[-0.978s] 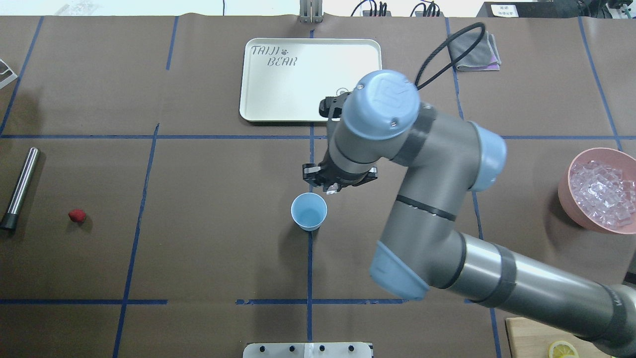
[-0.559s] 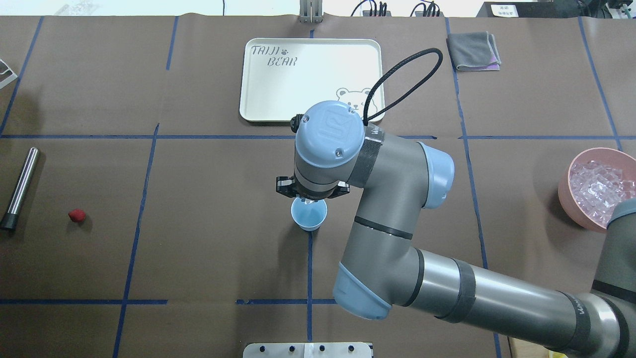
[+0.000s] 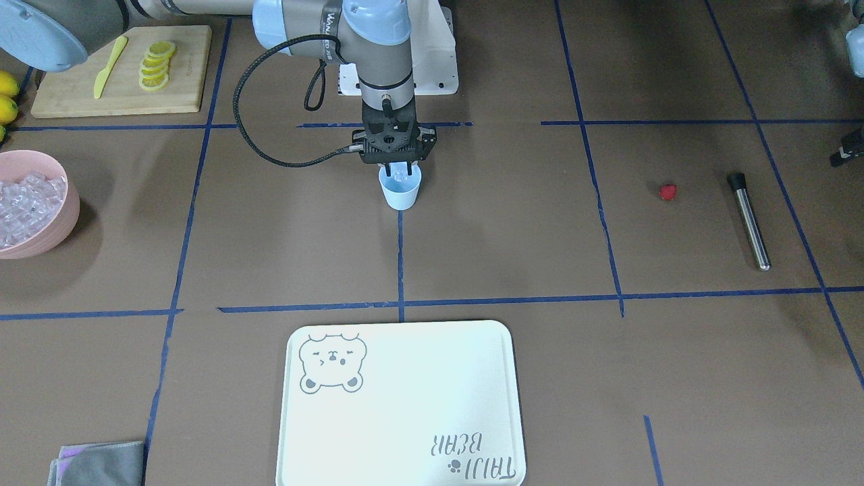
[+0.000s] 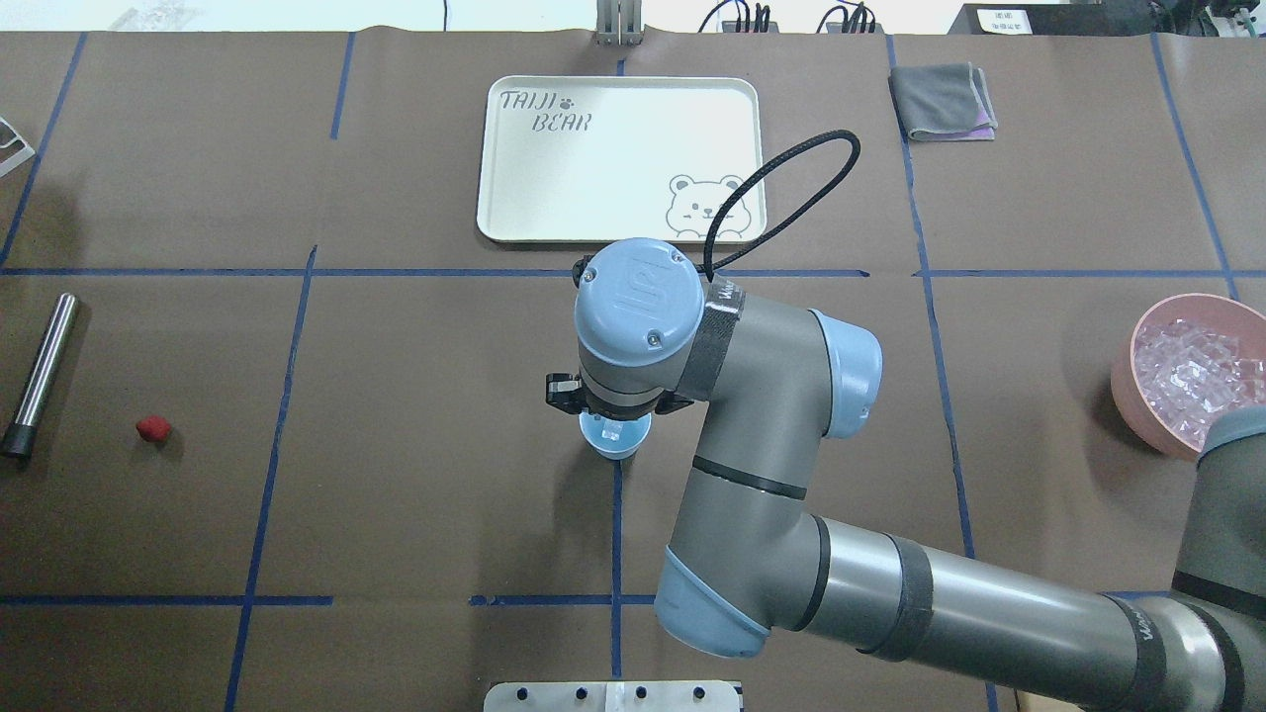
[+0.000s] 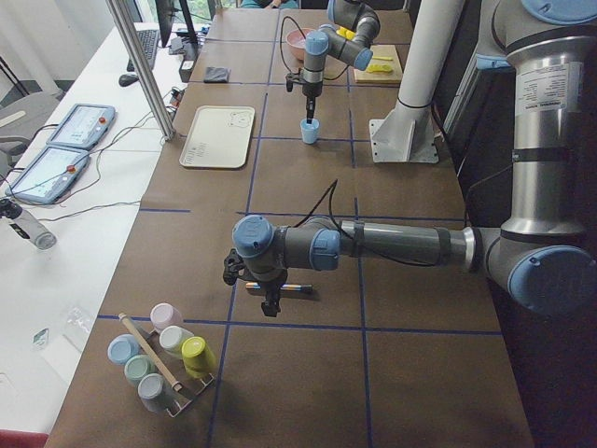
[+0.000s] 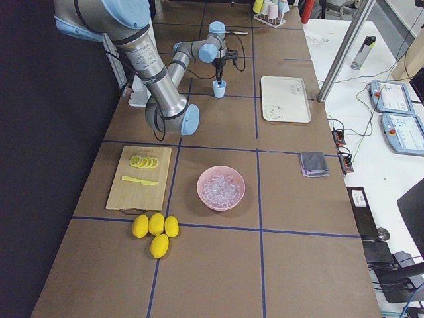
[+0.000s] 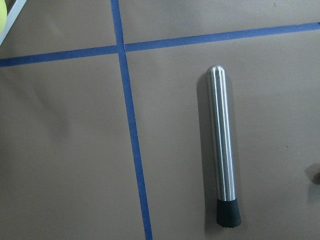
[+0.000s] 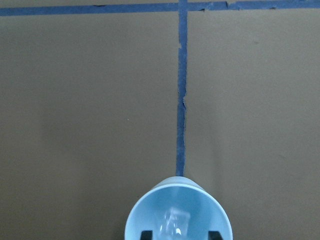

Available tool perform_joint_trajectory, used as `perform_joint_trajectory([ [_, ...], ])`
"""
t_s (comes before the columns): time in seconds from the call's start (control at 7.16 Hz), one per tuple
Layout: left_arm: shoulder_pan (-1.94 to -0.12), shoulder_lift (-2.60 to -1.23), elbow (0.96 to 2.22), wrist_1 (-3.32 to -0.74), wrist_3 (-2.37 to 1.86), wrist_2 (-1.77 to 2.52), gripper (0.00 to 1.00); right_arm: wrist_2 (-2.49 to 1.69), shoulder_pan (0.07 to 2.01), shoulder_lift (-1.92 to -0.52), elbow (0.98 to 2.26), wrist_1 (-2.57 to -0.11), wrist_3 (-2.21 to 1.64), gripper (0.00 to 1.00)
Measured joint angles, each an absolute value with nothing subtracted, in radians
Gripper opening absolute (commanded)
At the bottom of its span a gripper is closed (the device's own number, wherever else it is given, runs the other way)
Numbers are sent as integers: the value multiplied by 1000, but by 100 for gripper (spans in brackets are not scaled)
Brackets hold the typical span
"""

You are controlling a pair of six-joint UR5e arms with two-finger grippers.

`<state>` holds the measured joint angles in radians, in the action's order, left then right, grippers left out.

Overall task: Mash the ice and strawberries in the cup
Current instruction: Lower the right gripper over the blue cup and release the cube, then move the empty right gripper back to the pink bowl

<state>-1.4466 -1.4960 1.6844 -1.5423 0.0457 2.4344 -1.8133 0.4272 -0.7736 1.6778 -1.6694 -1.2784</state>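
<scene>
Right wrist-mounted view looks straight down into the cup (image 8: pixel 150 212), a smooth, pale-blue, tapered plastic shape. It stands upright on the brown counter (image 8: pixel 90 110), mouth up, directly under the right pincer (image 3: pixel 400 169). The fingers (image 8: pixel 146 235) of this pincer stand apart. One glassy ice cube (image 8: pixel 176 225) lies between them inside the cup and touches neither. The small round red strawberry (image 3: pixel 667 192) lies well apart from this pincer, toward the robot's left. For the left pincer (image 5: pixel 270 306) I cannot tell how far it is open.

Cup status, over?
Right gripper open over cup. One ice cube inside, strawberry lying beside muddler. Left gripper above muddler, state unclear. No obstruction seen.
</scene>
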Motion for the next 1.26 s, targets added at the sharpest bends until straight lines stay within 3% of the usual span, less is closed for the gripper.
perform_joint_trajectory([
  [0.84,-1447,-1499,1682,-1543,47,2434,100,-1927,550,-801,1694,-1672,-1199,99],
  [1.26,-1447,-1499,1676,-1544,50,2434,100,-2075,744,-983,1797,-1670,-908,99],
])
